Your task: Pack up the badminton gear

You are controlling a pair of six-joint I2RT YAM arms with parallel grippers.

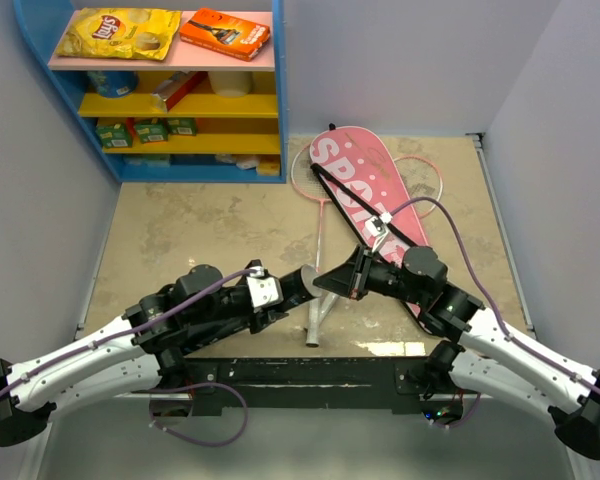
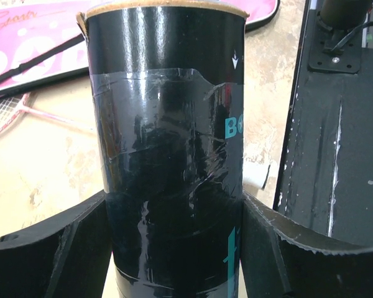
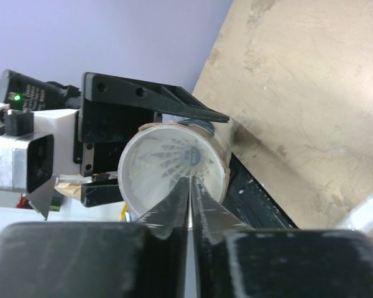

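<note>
My left gripper is shut on the long black tube, one finger on each side of it. In the top view the left gripper holds this tube low over the table's near middle. The tube's open mouth faces my right gripper, which is shut, its tips at the rim. A white shuttlecock sits inside the tube. The pink "SPORT" bag lies flat behind, partly covering two pink-and-white rackets.
A blue shelf unit at the back left holds a yellow chip packet, an orange box and other snacks. Grey walls close in both sides. The black base rail runs along the near edge.
</note>
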